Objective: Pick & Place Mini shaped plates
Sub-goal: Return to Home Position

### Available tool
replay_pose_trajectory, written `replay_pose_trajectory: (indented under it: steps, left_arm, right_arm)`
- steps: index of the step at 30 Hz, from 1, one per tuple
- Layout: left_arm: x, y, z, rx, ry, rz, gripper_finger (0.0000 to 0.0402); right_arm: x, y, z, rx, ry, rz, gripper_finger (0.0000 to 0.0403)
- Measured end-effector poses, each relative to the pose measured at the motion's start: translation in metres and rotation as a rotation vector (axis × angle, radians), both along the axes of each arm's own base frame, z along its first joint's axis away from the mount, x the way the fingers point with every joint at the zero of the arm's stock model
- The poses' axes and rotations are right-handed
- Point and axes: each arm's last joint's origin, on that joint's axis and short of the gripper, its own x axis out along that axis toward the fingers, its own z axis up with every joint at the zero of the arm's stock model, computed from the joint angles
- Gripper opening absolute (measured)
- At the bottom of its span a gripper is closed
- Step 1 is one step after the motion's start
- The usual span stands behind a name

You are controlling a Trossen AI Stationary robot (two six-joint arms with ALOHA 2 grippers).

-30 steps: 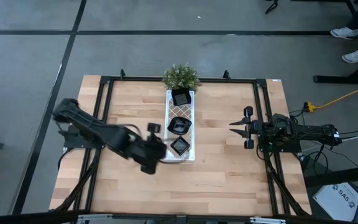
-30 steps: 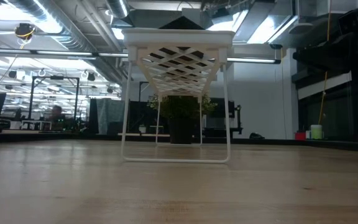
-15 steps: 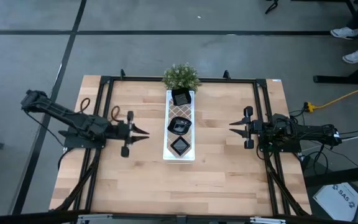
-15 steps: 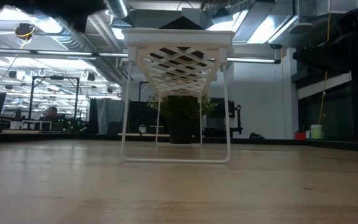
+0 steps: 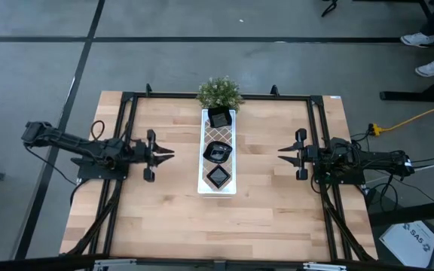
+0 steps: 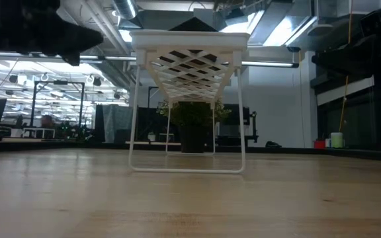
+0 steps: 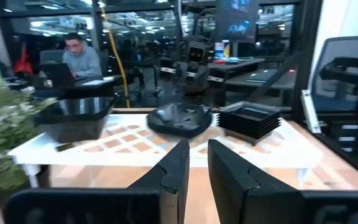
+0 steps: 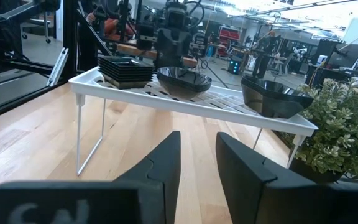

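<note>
One white shelf (image 5: 218, 134) holds three piles of black plates (image 5: 218, 152). The left gripper (image 5: 168, 153) and right gripper (image 5: 282, 153), fingers slightly parted, hold nothing.

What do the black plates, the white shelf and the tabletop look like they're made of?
Black plates: glossy, likely glazed ceramic or melamine; light glints on them. White shelf: thin legs and lattice suggest coated metal or plastic. Tabletop: pale wood planks, visible grain and joints.

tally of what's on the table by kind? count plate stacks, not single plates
Square plate stack: 1
Wavy-rimmed plate stack: 1
Plate stack nearest the plant: 1
White lattice shelf: 1
Potted plant: 1
Total: 5
</note>
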Motion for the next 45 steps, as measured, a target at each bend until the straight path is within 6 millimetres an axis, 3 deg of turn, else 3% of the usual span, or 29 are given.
replay_pose_trajectory:
  steps: [7,23,30,35,45]
  left_arm:
    - [-0.009,0.01,-0.013,0.006,0.002,0.062,0.0054]
    - [-0.028,0.021,-0.023,0.016,0.083,0.147,0.0052]
    - [-0.034,0.023,-0.017,0.118,0.045,0.214,0.0056]
    - [-0.034,0.025,-0.017,0.071,0.041,0.293,0.0054]
    - [-0.034,0.025,-0.017,0.052,0.037,0.289,0.0056]
  right_arm:
    - [0.0,0.0,0.0,0.0,0.0,0.0,0.0102]
    - [0.0,0.0,0.0,0.0,0.0,0.0,0.0102]
    - [0.0,0.0,0.0,0.0,0.0,0.0,0.0102]
    - [0.0,0.0,0.0,0.0,0.0,0.0,0.0102]
    - [0.0,0.0,0.0,0.0,0.0,0.0,0.0102]
